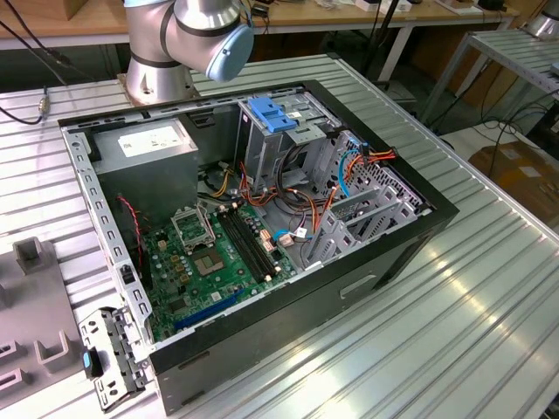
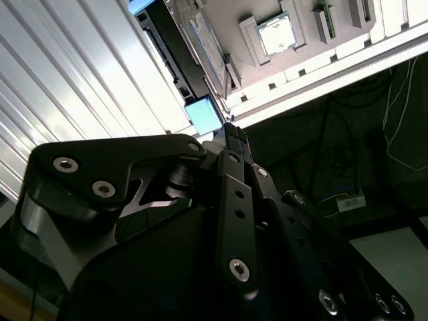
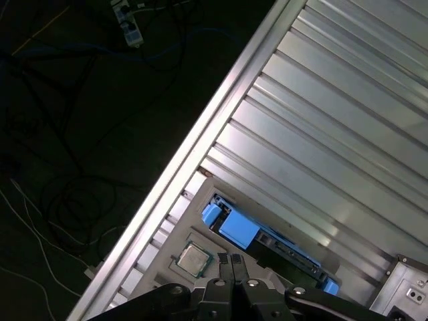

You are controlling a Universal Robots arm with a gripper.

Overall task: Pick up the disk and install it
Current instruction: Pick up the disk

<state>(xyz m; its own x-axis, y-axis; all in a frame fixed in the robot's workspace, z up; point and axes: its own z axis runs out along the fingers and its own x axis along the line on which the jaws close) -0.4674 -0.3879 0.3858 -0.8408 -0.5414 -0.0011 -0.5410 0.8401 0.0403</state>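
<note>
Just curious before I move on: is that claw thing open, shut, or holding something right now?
Gripper: closed, holding nothing; the disk lies beyond its fingertips, not gripped.

My arm (image 1: 205,35) runs off the exterior view's edge. In the first wrist view my hand (image 3: 231,258) hides one end of the disk (image 3: 241,231); in the second wrist view the picture's edge cuts it off.
</note>
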